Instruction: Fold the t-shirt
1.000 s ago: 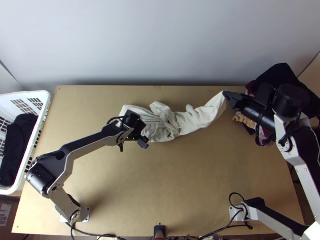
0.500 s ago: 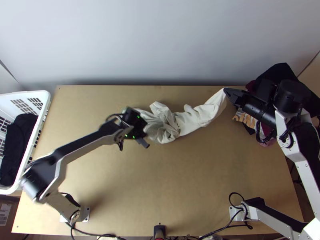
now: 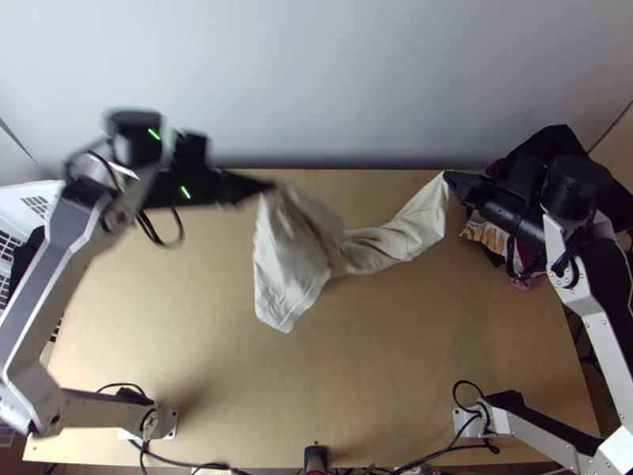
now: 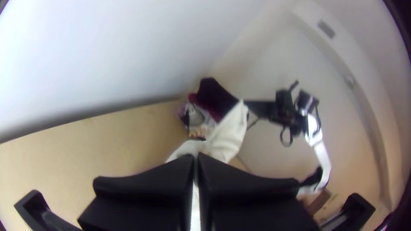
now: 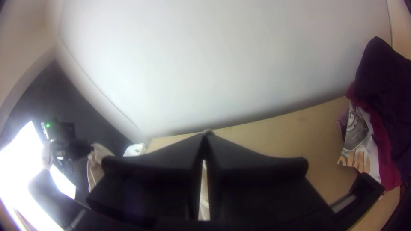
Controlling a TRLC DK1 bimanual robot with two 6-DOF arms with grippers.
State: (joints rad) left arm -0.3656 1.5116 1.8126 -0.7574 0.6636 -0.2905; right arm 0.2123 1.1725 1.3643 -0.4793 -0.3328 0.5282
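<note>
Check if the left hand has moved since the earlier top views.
Yes. The left hand has moved up the picture, towards the far edge of the light wooden table, with the cream t-shirt in its grip.

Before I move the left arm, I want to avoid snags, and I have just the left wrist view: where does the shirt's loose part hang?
Observer: In the top view, the shirt hangs from the left tool, its free corner pointing toward the near side of the table. I can't tell if that corner touches down.
Operator: Anything beside my arm?
Observer: Yes, the white basket at the table's left, with dark cloth in it. From above, your arm covers part of it.
Operator: How is the right tool closed?
Observer: The right wrist view shows the right tool with its fingers together, shirt between them.
</note>
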